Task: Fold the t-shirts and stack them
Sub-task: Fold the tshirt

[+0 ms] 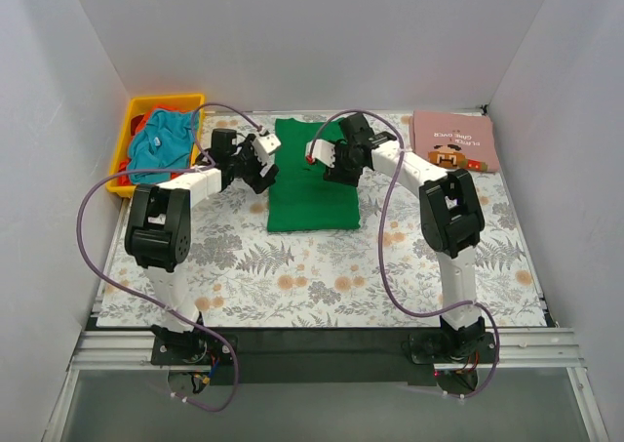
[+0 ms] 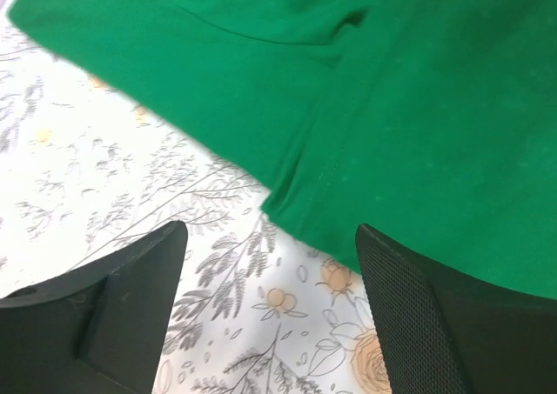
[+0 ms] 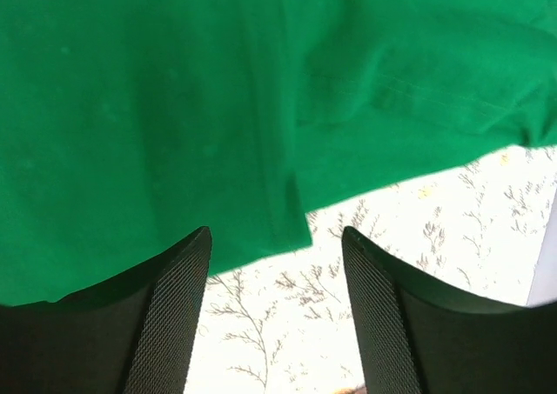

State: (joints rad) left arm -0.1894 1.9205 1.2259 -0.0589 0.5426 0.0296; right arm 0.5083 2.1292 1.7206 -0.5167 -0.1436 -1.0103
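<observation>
The bright green t-shirt [image 1: 310, 190] lies partly folded in a long strip at the middle back of the floral cover. My left gripper [image 1: 261, 171] is open and empty at its left edge; in the left wrist view the shirt's folded edge [image 2: 331, 150] lies just ahead of the fingers [image 2: 418, 316]. My right gripper [image 1: 330, 164] is open and empty over the shirt's right edge; the shirt's corner [image 3: 261, 150] sits between and ahead of its fingers [image 3: 174, 307]. A folded dusty pink t-shirt [image 1: 454, 140] lies at the back right. Teal [image 1: 166, 141] and red [image 1: 146, 123] t-shirts sit in the bin.
A yellow plastic bin [image 1: 128, 140] stands at the back left corner. White walls close in the back and both sides. The floral table cover [image 1: 322, 276] spreads out in front of the green shirt. Purple cables loop off both arms.
</observation>
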